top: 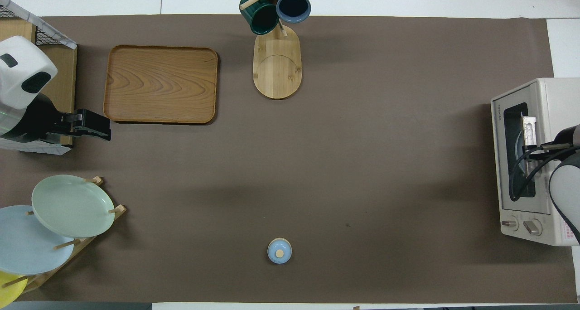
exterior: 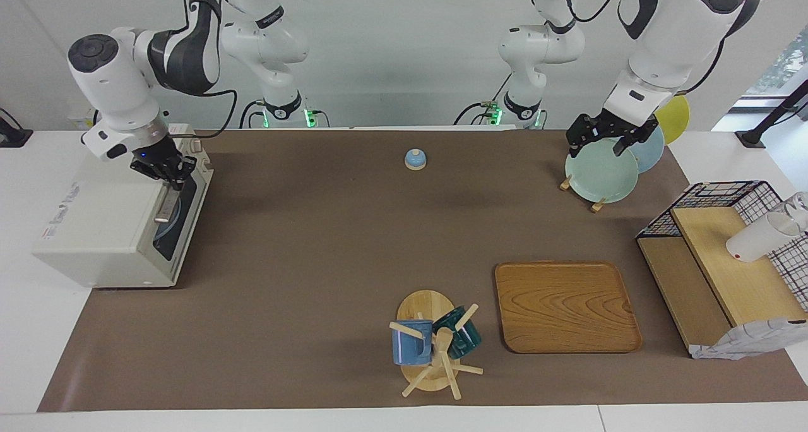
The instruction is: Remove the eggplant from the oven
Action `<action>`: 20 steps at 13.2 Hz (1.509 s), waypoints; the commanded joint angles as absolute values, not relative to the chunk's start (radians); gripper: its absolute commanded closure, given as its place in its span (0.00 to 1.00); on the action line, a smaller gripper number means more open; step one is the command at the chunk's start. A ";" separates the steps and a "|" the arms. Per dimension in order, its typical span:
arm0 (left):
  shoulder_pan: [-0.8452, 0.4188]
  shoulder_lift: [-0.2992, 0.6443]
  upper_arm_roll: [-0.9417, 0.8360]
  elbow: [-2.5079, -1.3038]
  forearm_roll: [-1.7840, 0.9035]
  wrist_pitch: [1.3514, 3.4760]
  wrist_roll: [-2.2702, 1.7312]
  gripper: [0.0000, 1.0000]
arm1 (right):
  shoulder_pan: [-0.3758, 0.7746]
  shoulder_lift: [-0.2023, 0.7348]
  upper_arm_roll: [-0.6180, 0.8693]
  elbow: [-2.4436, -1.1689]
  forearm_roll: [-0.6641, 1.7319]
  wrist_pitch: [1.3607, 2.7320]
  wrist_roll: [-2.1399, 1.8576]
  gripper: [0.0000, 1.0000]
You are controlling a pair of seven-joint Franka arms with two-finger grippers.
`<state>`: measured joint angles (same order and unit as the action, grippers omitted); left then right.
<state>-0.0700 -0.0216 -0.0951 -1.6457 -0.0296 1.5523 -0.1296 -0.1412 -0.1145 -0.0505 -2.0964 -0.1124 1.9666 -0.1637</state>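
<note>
The off-white oven stands at the right arm's end of the table with its dark glass door shut; it also shows in the overhead view. The eggplant is hidden; only a pale round shape shows through the glass. My right gripper is at the top of the oven door, near the middle of the metal bar handle; it also shows in the overhead view. My left gripper is open and empty beside the plate rack; it also shows in the overhead view.
A rack of plates stands at the left arm's end. A wooden tray and a mug tree lie farther from the robots. A small blue lidded knob sits mid-table. A black wire basket with a wooden shelf stands beside the tray.
</note>
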 commanded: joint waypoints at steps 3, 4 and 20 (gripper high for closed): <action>-0.064 -0.038 -0.095 -1.658 -0.041 1.549 -0.138 0.00 | -0.115 -0.123 -0.038 -2.134 -0.114 1.994 -0.180 1.00; -0.064 -0.038 -0.095 -1.658 -0.041 1.549 -0.138 0.00 | -0.104 -0.121 -0.038 -2.135 -0.112 1.997 -0.179 1.00; -0.064 -0.038 -0.095 -1.658 -0.041 1.549 -0.138 0.00 | 0.078 0.046 -0.035 -2.230 -0.043 2.371 -0.057 1.00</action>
